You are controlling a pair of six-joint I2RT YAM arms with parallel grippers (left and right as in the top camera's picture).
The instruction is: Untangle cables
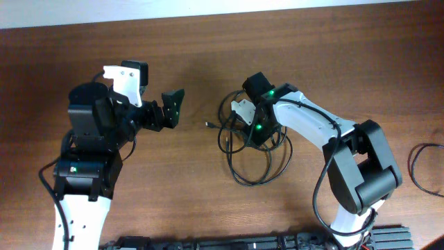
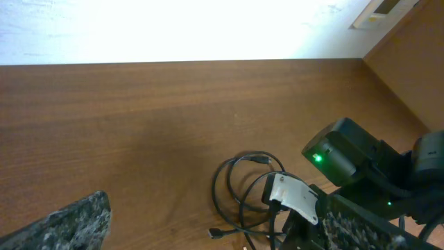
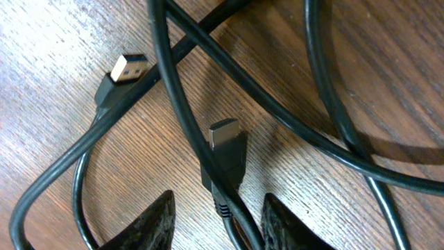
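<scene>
**R PINCER OVER CABLE BUNDLE; L PINCER WIDE, EMPTY**

Ref.: clock directions follow the overhead view, 12 o'clock = top edge, unless noted.

1. Bundle. The cables (image 3: pixel 325 69) are thin black cords lying as one overlapping bundle on the wooden tabletop (image 1: pixel 194 42), just right of ctr. The loops cross each other several times, and the largest loop runs out toward 6 o'clock. One small side plug (image 1: pixel 209 125) sticks out at the bundle's 9 o'clock and lies flat on the wood.

2. Separate cord. A lone cord loop (image 1: pixel 411 163) lies at the 3 o'clock edge, well apart from the bundle and partly cut off by the frame.

3. R pincer (image 3: pixel 220 222). It sits low over the 12 o'clock part of the bundle.
   - Fingertips (image 3: pixel 156 222) are parted w/ a narrow gap, and two cords run between them.
   - Pad contact w/ either cord cannot be confirmed.
   - One cord ends in a dark-metal plug (image 3: pixel 226 142) just beyond the tips.
   - A light-metal plug (image 3: pixel 126 69) lies near it, at 10 o'clock (wrist-view ref.).

4. L pincer (image 1: pixel 171 110). It is at 9 o'clock of the bundle, apart from it, over bare wood.
   - Fingers are spread wide w/ nothing between them.
   - It points toward 3 o'clock, i.e. at the bundle.
   - Its wrist view shows the bundle beside the R arm's green LED (image 2: pixel 318 158).
</scene>
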